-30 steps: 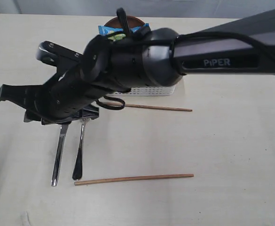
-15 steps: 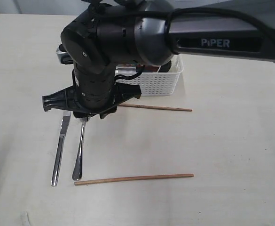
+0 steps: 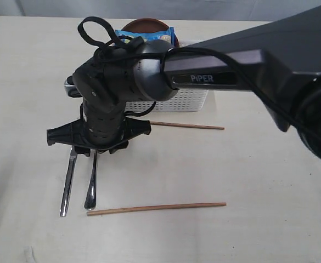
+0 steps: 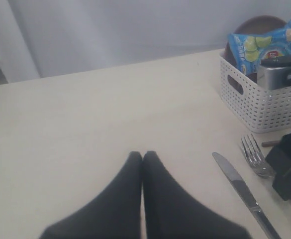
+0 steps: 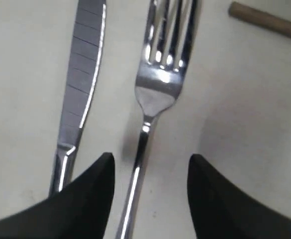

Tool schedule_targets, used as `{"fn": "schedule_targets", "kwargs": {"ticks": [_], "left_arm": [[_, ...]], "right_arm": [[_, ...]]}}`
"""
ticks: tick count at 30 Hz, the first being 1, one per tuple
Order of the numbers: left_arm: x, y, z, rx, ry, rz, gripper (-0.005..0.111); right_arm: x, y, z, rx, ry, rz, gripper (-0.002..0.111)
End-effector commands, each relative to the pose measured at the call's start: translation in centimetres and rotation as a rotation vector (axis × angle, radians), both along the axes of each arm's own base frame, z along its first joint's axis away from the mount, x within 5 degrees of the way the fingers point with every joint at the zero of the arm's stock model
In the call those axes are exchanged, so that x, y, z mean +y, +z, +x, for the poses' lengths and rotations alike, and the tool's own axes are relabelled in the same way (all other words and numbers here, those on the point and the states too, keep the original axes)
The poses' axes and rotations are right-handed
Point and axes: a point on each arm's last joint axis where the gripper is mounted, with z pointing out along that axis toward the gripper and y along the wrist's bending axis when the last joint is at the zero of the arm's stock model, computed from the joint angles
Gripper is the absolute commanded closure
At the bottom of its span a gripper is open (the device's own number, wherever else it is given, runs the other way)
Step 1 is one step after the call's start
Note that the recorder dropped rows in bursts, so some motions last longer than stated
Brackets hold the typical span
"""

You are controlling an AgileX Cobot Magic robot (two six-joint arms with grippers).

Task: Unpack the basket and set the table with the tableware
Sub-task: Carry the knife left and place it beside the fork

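Beneath the part-open, empty right hand [image 5: 150, 162], fork [image 5: 157, 89] tines and knife [image 5: 80, 84] blade, masked in the exterior view.

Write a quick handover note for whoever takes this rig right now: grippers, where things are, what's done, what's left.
Left gripper: shut, empty, over the table.
Right gripper: open, low over the fork, with the fork's handle between its fingers.
Done: knife and fork lie side by side on the table. One chopstick lies beside the basket, and the second chopstick lies by the handle ends.
Left: plate sits in the basket with the chip bag. Bowl and spoon not visible.
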Motion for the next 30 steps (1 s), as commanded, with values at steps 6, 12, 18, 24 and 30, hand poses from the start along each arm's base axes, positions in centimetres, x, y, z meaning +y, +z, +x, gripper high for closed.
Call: {"fn": "schedule_targets", "kwargs": {"ticks": [6, 12, 18, 24, 30], "left_arm": [[0.0, 0.0, 0.0, -0.005, 0.002, -0.003, 0.107], [0.0, 0.0, 0.0, -0.005, 0.002, -0.003, 0.107], [0.0, 0.0, 0.0, -0.005, 0.002, -0.003, 0.107], [0.0, 0.0, 0.0, -0.005, 0.002, -0.003, 0.107], [0.0, 0.0, 0.0, -0.005, 0.002, -0.003, 0.107]], "right_arm": [[0.6, -1.1, 0.0, 0.025, -0.023, 0.043, 0.070], [1.2, -0.9, -0.4, 0.059, -0.011, 0.109, 0.072], [1.4, -0.9, -0.7, 0.090, -0.017, 0.133, 0.072], [1.7, -0.7, -0.8, 0.112, -0.052, 0.176, 0.072], [1.8, -0.7, -0.7, 0.114, -0.063, 0.190, 0.072]]}}
